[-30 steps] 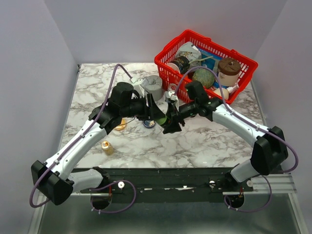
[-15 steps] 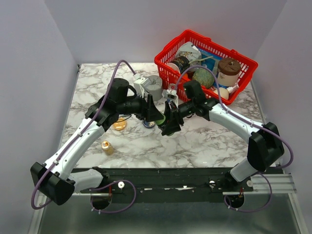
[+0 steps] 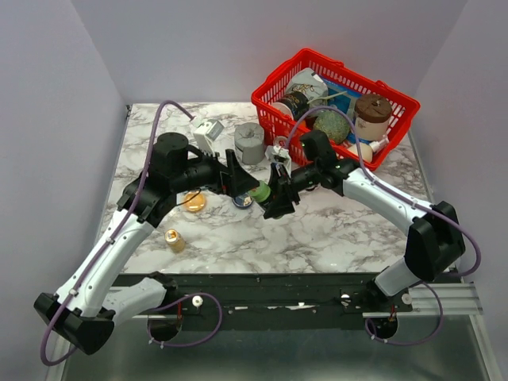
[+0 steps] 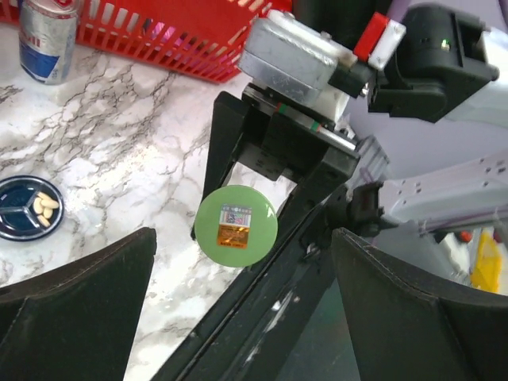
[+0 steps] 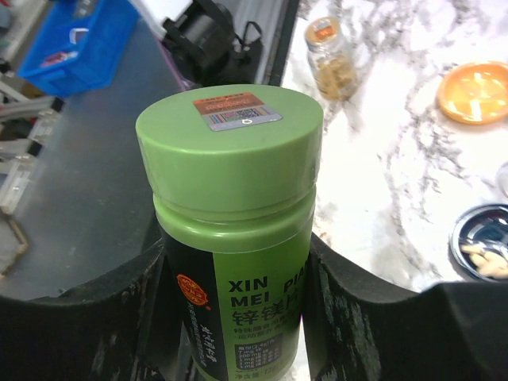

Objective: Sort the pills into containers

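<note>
My right gripper (image 3: 274,195) is shut on a green pill bottle (image 5: 230,198) and holds it above the table with the green cap on. My left gripper (image 3: 240,181) stands wide open just left of the cap (image 4: 236,225), with both fingers (image 4: 75,309) apart from it. Below the bottle sits the dark blue container (image 3: 242,202); a few pale pills (image 4: 46,208) lie in it. The orange container (image 3: 194,202) rests to its left, and its inside looks bare in the right wrist view (image 5: 476,91).
A small amber bottle (image 3: 175,240) with pills stands near the front left. A grey round block (image 3: 248,143) and a drink can (image 4: 48,40) sit behind the grippers. The red wire basket (image 3: 401,103) full of items fills the back right.
My left gripper has opened wide, let go of the bottle's cap and drawn back to the left. The right gripper still holds the bottle in the same place.
</note>
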### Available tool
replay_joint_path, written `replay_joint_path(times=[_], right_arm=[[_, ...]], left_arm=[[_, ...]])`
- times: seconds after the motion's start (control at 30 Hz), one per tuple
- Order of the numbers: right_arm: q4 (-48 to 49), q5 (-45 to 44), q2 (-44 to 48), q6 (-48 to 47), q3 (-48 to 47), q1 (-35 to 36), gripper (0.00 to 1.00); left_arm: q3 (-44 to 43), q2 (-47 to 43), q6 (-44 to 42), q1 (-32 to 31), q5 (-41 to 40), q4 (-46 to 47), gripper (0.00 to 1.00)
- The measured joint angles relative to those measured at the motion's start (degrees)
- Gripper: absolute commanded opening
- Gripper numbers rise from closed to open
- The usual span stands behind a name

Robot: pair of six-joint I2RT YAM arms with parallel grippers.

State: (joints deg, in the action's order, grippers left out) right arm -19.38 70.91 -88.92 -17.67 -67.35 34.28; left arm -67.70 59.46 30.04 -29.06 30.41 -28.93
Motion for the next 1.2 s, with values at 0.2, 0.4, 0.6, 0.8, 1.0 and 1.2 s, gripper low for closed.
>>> replay_joint_path(times=[0.2,0.4,0.6,0.8,1.0,1.2], right_arm=[[-1.8,-8.7,3.5,-4.9,0.0,0.0,0.18],[-1.7,-17.8,6.7,-7.9,0.0,0.0,0.18],[-1.6,-22.7,7.2,-9.5,0.1,0.0,0.17],[-1.6,-24.8,7.2,-10.3,0.2,0.0,0.17],[-1.6,-25.5,7.2,-10.5,0.2,0.0,0.17],[-1.8,-26.0,7.2,-10.5,0.2,0.2,0.17]], left_arm=[[7.7,-5.7,12.5,0.5,-4.7,5.0,0.99],[11.9,-4.2,23.8,0.2,-7.4,8.3,0.99],[10.9,-1.2,29.4,-2.7,-10.6,9.6,0.98],[6.5,3.3,31.6,-6.7,-15.3,8.5,0.93],[1.0,7.1,31.1,-8.8,-20.7,3.1,0.76],[-2.4,9.5,29.2,-10.0,-23.5,-0.5,0.58]])
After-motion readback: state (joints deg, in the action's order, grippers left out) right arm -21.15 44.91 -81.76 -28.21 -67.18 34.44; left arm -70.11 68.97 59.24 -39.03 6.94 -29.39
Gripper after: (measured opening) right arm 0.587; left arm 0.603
